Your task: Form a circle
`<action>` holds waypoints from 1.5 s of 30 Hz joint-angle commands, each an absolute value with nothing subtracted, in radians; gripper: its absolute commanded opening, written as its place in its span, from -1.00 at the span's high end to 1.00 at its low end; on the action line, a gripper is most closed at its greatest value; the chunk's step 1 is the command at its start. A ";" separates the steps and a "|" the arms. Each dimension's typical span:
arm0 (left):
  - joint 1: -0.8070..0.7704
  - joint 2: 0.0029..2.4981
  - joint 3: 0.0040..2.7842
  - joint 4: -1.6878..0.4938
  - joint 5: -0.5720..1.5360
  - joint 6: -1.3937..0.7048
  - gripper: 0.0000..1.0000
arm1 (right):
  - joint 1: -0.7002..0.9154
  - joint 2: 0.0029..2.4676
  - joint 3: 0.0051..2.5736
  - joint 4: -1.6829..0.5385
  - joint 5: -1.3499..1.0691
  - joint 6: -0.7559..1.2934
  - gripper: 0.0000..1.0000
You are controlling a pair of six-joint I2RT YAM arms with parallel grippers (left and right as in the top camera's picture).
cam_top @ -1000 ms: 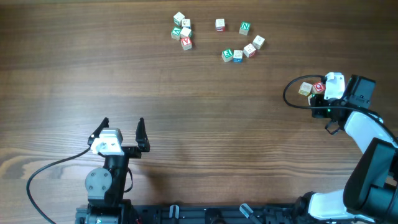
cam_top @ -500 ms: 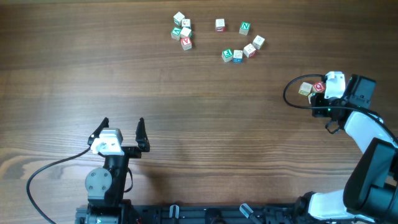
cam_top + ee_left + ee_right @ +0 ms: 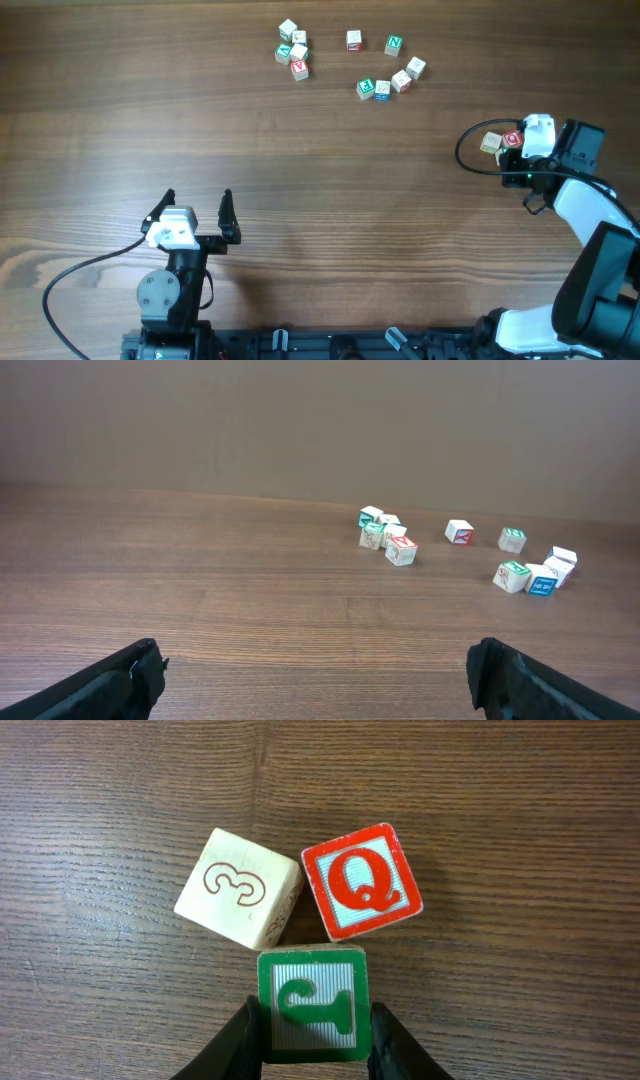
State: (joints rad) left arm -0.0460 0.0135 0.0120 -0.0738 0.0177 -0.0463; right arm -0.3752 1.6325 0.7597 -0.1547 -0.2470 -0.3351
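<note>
My right gripper (image 3: 312, 1025) is shut on a green lettered block (image 3: 311, 1000), its fingers (image 3: 247, 1032) pressed against the block's two sides. A red Q block (image 3: 361, 882) and a plain block marked 3 (image 3: 238, 888) touch the green block's far corners. From overhead, the right gripper (image 3: 530, 141) is at the table's right side, with the Q block (image 3: 513, 140) and the 3 block (image 3: 491, 143) just to its left. The green block is hidden under it there. Far off, a loose arc of blocks (image 3: 385, 70) and a tight cluster (image 3: 293, 52) lie at the top. My left gripper (image 3: 197, 198) is open and holds nothing.
In the left wrist view the left gripper (image 3: 315, 675) faces bare wood, with the cluster (image 3: 385, 535) and the arc blocks (image 3: 530, 570) far ahead. A black cable (image 3: 470, 150) loops left of the right arm. A brown wall backs the table.
</note>
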 commanded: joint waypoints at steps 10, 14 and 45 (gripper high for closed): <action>-0.051 0.006 0.006 -0.075 0.033 -0.053 -1.00 | -0.379 1.646 0.751 -0.149 -0.271 -0.337 0.24; -0.051 0.006 0.006 -0.075 0.033 -0.053 -1.00 | -0.379 1.646 0.751 -0.147 -0.271 -0.337 0.20; -0.051 0.006 0.006 -0.075 0.033 -0.053 -1.00 | -0.379 1.362 0.751 -0.268 -0.425 -0.074 -0.59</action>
State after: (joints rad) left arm -0.0460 0.0135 0.0120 -0.0738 0.0177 -0.0463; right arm -0.3752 1.4284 0.7555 -0.2298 -0.3496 -0.2348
